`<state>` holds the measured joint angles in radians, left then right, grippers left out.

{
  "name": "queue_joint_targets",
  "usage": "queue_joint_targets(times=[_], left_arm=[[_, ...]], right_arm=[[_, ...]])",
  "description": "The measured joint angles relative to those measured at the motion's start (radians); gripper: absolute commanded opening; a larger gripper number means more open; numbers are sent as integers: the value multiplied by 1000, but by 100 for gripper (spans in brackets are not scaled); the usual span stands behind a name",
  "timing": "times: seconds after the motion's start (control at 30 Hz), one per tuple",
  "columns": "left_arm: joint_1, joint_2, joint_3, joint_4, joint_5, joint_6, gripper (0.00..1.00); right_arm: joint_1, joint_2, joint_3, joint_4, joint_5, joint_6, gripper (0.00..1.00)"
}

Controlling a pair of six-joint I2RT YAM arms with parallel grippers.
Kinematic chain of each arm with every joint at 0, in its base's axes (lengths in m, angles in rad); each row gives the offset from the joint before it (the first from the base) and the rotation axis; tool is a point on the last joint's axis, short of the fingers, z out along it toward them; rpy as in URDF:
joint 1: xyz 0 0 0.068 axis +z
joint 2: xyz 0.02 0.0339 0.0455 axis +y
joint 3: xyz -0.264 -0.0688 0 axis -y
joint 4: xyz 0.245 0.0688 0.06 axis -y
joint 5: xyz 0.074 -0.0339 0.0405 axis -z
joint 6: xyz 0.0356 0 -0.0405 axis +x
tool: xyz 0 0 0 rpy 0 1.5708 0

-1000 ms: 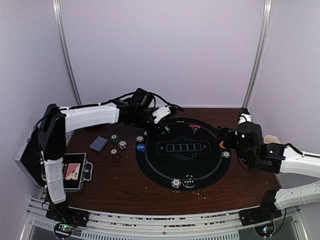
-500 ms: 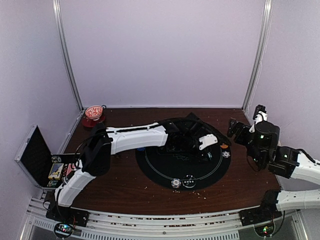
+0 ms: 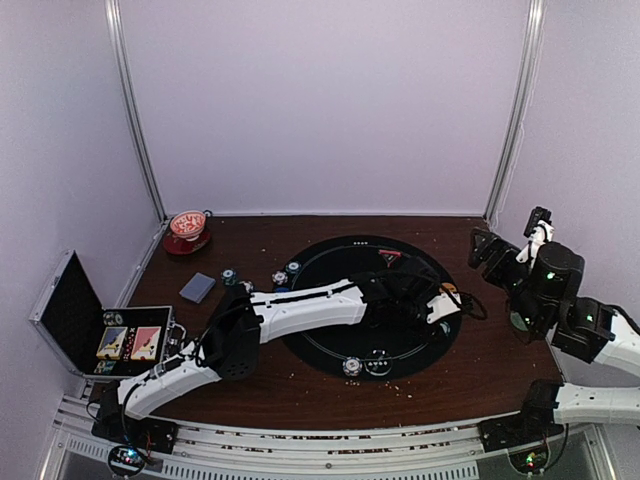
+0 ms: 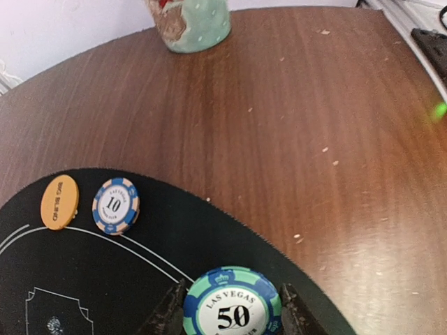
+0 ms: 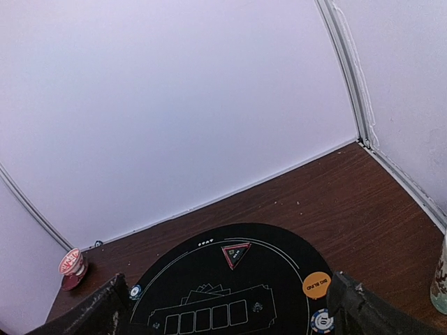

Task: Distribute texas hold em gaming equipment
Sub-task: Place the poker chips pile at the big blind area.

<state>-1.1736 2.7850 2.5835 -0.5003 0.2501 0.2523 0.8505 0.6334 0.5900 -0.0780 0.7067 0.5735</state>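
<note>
Your left gripper (image 4: 231, 321) is pinching a green and blue chip (image 4: 232, 301) marked 50, with one finger on each side of it. The chip is hanging over the right edge of the round black mat (image 3: 400, 342), close to where the mat meets the brown table (image 4: 293, 125). You cannot tell if the chip is touching the mat. A little further along that edge, a blue chip (image 4: 116, 205) marked 10 is lying flat on the mat. An orange button (image 4: 59, 201) is lying just beside it. A pale green cup (image 4: 190, 19) is standing on the table to the right of them.

Your right gripper (image 5: 227, 293) is hanging up in the air on the right side, with its fingers spread wide apart. It is looking down on the mat and the red triangle button (image 5: 236, 254).

Left of the mat, the grey-blue cards (image 3: 198, 287) are lying in a stack, with loose chips (image 3: 229, 275) near them. Two more chips (image 3: 352, 367) are resting at the near edge of the mat.
</note>
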Motion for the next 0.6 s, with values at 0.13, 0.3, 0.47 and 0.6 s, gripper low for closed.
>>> queue_joint_targets(times=[0.13, 0.3, 0.47, 0.6], left_arm=[[7, 56, 39, 27, -16, -1, 22], [10, 98, 72, 58, -27, -2, 23], [10, 128, 103, 104, -28, -12, 25], [10, 148, 117, 135, -34, -18, 27]], right_arm=[[0, 0, 0, -1, -11, 1, 100], [0, -1, 0, -1, -18, 1, 100], [0, -5, 0, -1, -24, 1, 99], [0, -6, 0, -1, -29, 1, 99]])
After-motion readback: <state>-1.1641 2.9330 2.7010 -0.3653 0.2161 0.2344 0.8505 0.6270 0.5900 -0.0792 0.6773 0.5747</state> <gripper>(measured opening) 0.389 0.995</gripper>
